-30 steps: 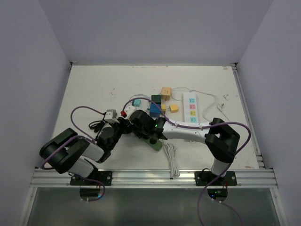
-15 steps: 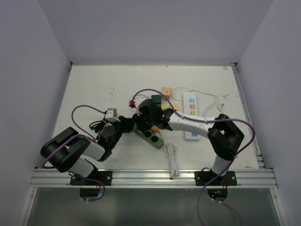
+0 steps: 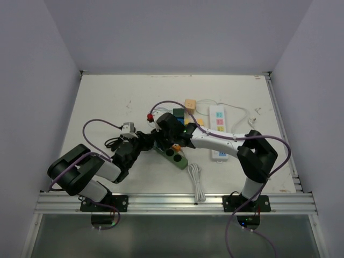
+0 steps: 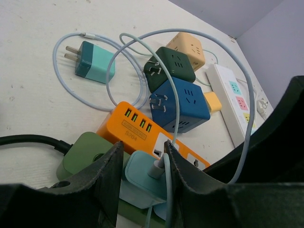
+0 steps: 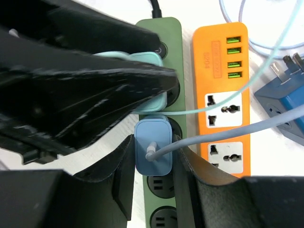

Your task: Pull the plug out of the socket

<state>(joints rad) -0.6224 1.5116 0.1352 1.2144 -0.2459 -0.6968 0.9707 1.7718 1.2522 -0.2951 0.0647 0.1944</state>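
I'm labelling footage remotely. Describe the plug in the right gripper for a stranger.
Find the green power strip beside the orange power strip. Of two chargers plugged into it, the right gripper holds the blue charger, darker than the mint charger next to it.

Both arms same build. Left arm (image 3: pixel 80 173) and right arm (image 3: pixel 257 157) had chunky rounded black joint housings with white shells on the links between; right forearm link (image 3: pixel 215 143) was long, white, tapered. Left purple cable (image 3: pixel 94 124) looped loose off the arm, right purple cable (image 3: pixel 270 140) likewise, red connector (image 3: pixel 149 116) at one cable end. Green LED (image 3: pixel 186 128) lit on the right wrist. Small grey camera block (image 3: pixel 127 129) on the left wrist. Black base plates (image 3: pixel 104 204) bolted down. Left gripper (image 4: pixel 141 161) and right gripper (image 5: pixel 153 152): fingers (image 4: pixel 102 178) were black, faceted, matte with a scuffed sheen.
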